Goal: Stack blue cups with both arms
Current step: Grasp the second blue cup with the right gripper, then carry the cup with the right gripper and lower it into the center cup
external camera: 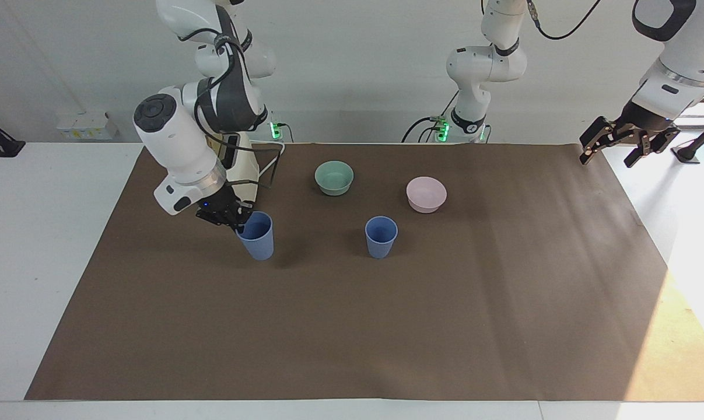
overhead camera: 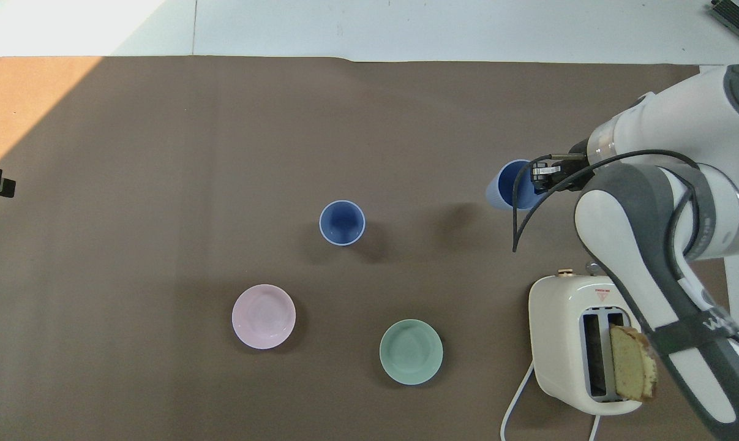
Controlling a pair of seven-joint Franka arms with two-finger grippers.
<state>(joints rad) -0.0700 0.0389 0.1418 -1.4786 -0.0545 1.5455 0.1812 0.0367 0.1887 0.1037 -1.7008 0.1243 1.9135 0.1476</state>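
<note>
Blue plastic: one cup (external camera: 257,235) hangs tilted off the surface (external camera: 352,326), pinched by its rim in the right hand (external camera: 233,220), over the mat near the toaster (overhead camera: 580,343). The second cup (external camera: 381,236) stands upright, farther from the robots than the toaster, toward the left arm's end. The left hand (external camera: 624,143) waits spread wide, holding nothing, over the mat's edge. No writing is readable.
</note>
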